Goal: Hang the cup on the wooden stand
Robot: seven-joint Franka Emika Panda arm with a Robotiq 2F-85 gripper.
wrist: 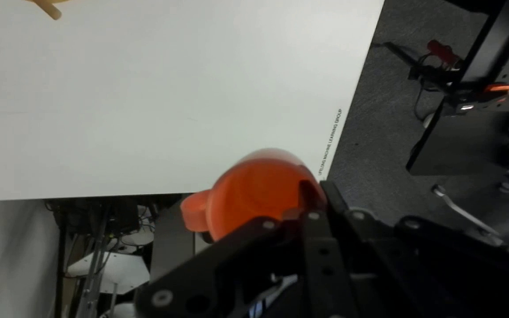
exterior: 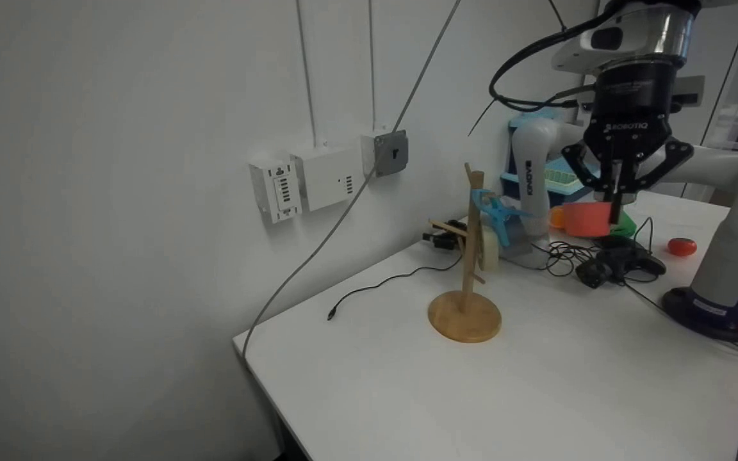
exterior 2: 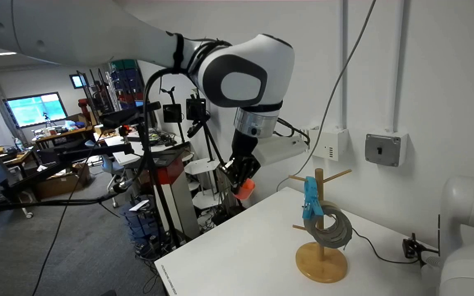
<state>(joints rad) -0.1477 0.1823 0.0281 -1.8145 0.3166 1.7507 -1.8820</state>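
Observation:
My gripper is shut on the wall of the red-orange cup, one finger inside it and one outside. The cup hangs in the air, higher than the table. In the wrist view the cup shows its open mouth, and its handle points to the left, away from the fingers. In an exterior view the cup is at the gripper's tip, well left of the wooden stand. The stand is upright on the table in both exterior views. Only one peg tip shows in the wrist view.
A blue clamp and a grey tape roll hang on the stand. A white Kinova arm, tangled cables, a black device and a red object are on the table. Wall boxes stick out behind.

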